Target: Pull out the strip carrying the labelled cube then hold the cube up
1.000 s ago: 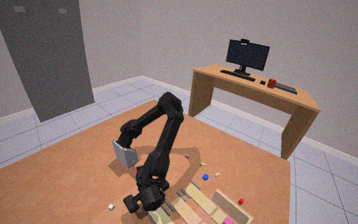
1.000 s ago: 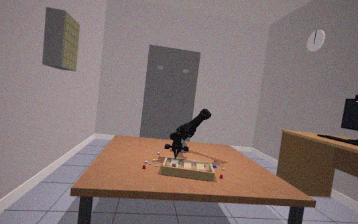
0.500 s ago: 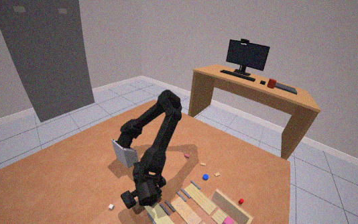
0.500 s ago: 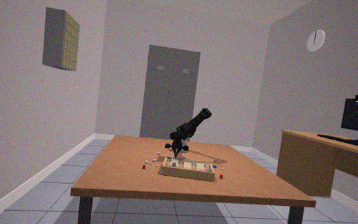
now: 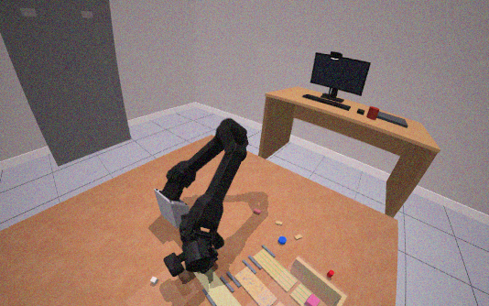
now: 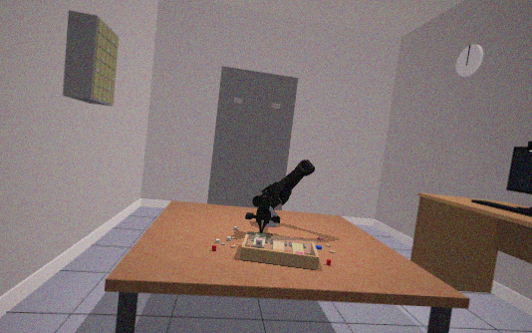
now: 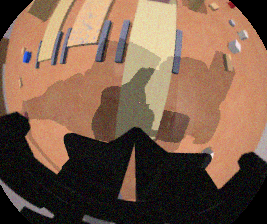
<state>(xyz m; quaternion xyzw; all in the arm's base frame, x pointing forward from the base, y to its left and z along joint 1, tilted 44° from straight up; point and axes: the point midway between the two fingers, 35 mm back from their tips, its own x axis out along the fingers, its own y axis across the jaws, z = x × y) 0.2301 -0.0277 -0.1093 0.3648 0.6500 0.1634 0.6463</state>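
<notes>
We see a black robot arm (image 5: 230, 169) (image 6: 285, 186) bent low over a wooden table (image 5: 124, 197) (image 6: 170, 269) (image 7: 214, 100), its gripper (image 5: 211, 278) (image 6: 261, 231) (image 7: 136, 129) closed narrow above a plain pale-yellow strip (image 5: 222, 294) (image 7: 151, 30) — we see nothing pinched between the tips. A speckled strip (image 5: 255, 286) (image 7: 89, 22) and a striped strip (image 5: 273, 270) (image 7: 53, 37) lie alongside, the striped one parted by a gap from a short piece (image 5: 301, 293) near a pink cube (image 5: 312, 300) (image 6: 300, 253). In the exterior view, a small pale block (image 6: 259, 241) sits toward the left end of the low wooden tray (image 5: 319, 279) (image 6: 280, 258); we cannot make out a label, nor confirm it as the labelled cube. Dark bars flank the strips — and a blue piece (image 5: 282, 240) (image 6: 319, 247) (image 7: 27, 57) rests on the table.
</notes>
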